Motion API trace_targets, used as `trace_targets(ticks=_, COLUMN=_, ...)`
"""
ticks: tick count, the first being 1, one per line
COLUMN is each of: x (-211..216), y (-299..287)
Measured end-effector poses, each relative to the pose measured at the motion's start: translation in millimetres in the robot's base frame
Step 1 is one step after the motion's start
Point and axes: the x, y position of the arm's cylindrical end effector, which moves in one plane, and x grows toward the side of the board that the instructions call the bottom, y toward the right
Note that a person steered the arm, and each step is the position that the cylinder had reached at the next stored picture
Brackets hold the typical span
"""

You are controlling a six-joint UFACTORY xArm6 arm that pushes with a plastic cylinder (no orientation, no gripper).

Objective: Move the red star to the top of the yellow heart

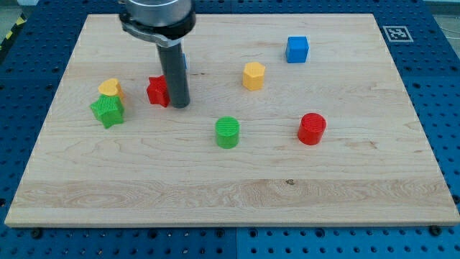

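The red star (pixel 157 91) lies on the wooden board (pixel 230 187) at the view's left of centre, partly hidden by my rod. My tip (pixel 180 106) rests right against the star's right side. The yellow heart (pixel 110 88) lies further to the view's left, about level with the star, with a gap between them. A green star (pixel 108 111) touches the heart's lower edge.
A blue block (pixel 185 61) shows just behind the rod, mostly hidden. A yellow hexagon (pixel 253 75), a blue cube (pixel 297 49), a green cylinder (pixel 227 132) and a red cylinder (pixel 312 129) lie to the view's right.
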Motion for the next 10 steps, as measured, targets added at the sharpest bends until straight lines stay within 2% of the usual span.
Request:
trace_targets(ticks=1, x=-2.3, y=-2.0)
trace_targets(ticks=7, x=-75.8, y=-98.0)
trace_targets(ticks=10, x=-90.3, y=-98.8)
